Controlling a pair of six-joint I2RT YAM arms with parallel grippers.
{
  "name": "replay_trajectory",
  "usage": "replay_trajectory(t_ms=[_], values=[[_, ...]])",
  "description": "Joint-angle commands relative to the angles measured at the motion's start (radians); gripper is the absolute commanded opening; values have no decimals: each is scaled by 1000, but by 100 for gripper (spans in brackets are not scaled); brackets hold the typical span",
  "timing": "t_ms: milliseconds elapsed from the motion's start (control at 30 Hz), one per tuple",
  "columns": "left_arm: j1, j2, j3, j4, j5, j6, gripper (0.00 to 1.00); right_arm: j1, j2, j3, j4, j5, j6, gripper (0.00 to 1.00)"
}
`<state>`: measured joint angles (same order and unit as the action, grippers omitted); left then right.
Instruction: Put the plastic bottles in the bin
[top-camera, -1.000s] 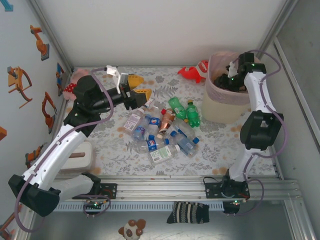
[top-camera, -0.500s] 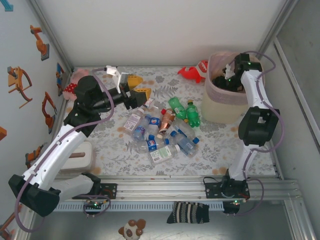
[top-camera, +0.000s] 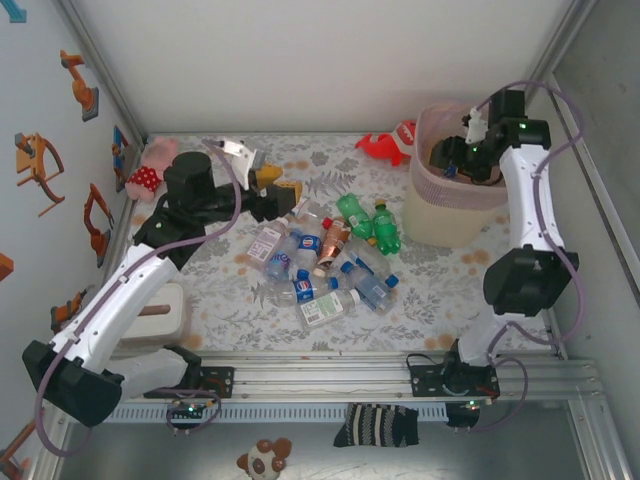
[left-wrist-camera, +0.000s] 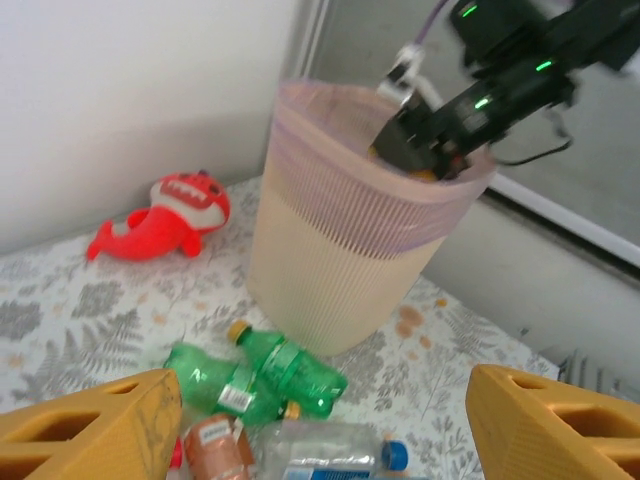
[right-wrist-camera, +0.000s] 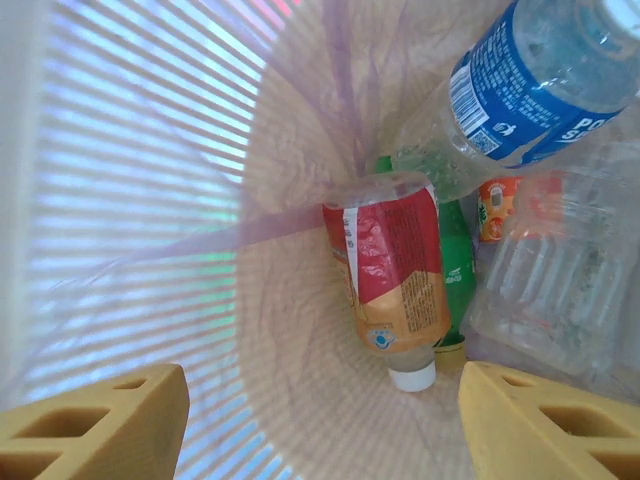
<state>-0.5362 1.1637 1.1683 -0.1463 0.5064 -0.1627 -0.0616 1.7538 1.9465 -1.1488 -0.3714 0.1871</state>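
Note:
Several plastic bottles lie in a heap mid-table, clear ones with blue caps and two green ones on the side towards the bin. My left gripper hovers open and empty at the heap's far left; its wrist view has the green bottles just ahead of the gripper. The cream bin with its pink bag stands at the far right. My right gripper hangs open inside its mouth. Below that gripper lie a red-labelled bottle, a blue-labelled bottle and a green one.
A red toy lies left of the bin by the back wall, and a pink plush toy sits in the far left corner. A cream block rests near the left arm's base. Walls close in on three sides.
My right arm has raised its wrist over the bin and swung its elbow to the right. The left gripper has dipped slightly towards the heap of bottles.

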Motion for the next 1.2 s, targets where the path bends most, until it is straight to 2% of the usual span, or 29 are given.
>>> replay_trajectory(t_ms=[0, 133, 500, 667, 800, 867, 1067, 1167], values=[[2, 17, -14, -107, -58, 34, 73, 9, -63, 33, -24, 28, 21, 70], [3, 47, -10, -245, -136, 63, 73, 10, -118, 28, -22, 36, 24, 70], [1, 216, 28, -493, -167, 90, 73, 15, -217, 29, -10, 30, 54, 69], [1, 305, 36, -603, -250, 119, 73, 18, -241, 34, -13, 23, 56, 69], [10, 364, 33, -631, -362, 146, 72, 22, -255, 16, -5, 23, 57, 69], [28, 399, 49, -649, -381, 151, 72, 22, -266, -3, -1, 28, 58, 69], [95, 485, 99, -659, -391, 148, 72, 22, -305, -65, 33, 29, 64, 68], [117, 528, 104, -627, -359, 149, 75, 23, -310, -74, 36, 27, 66, 68]])
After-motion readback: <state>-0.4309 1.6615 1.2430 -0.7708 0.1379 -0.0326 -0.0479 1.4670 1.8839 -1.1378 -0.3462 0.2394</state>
